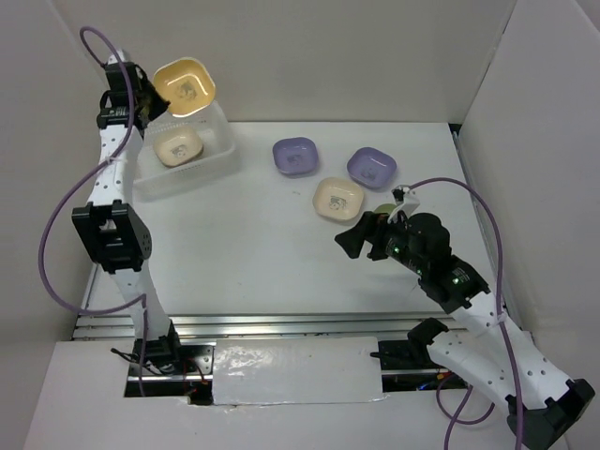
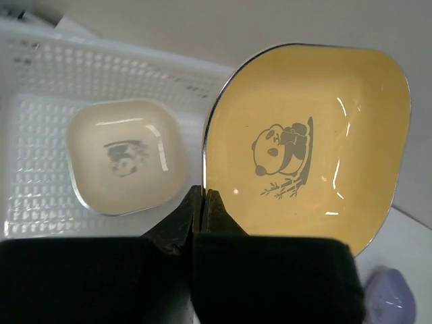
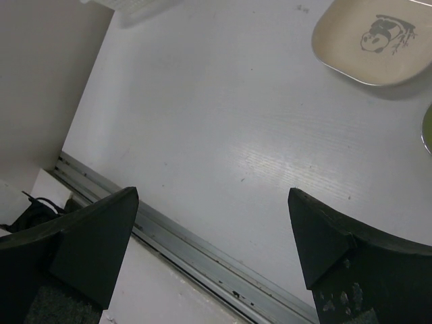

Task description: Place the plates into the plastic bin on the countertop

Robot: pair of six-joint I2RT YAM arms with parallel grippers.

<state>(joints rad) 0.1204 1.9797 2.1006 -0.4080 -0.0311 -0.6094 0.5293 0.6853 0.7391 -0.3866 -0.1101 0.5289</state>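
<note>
My left gripper (image 1: 142, 101) is shut on the rim of a yellow plate (image 1: 185, 86) and holds it in the air over the far edge of the plastic bin (image 1: 217, 161). In the left wrist view the fingers (image 2: 204, 194) pinch the yellow plate's (image 2: 307, 142) edge. A cream plate (image 1: 177, 145) lies in the bin (image 2: 40, 101), also seen in the left wrist view (image 2: 126, 155). Two purple plates (image 1: 295, 156) (image 1: 371, 167) and a cream plate (image 1: 337, 198) lie on the countertop (image 1: 253, 244). My right gripper (image 1: 361, 239) is open and empty (image 3: 212, 196), near that cream plate (image 3: 374, 40).
A green plate (image 1: 384, 210) shows partly behind my right gripper; its edge shows in the right wrist view (image 3: 428, 128). The metal rail (image 3: 189, 250) runs along the countertop's front edge. White walls stand at the left, back and right.
</note>
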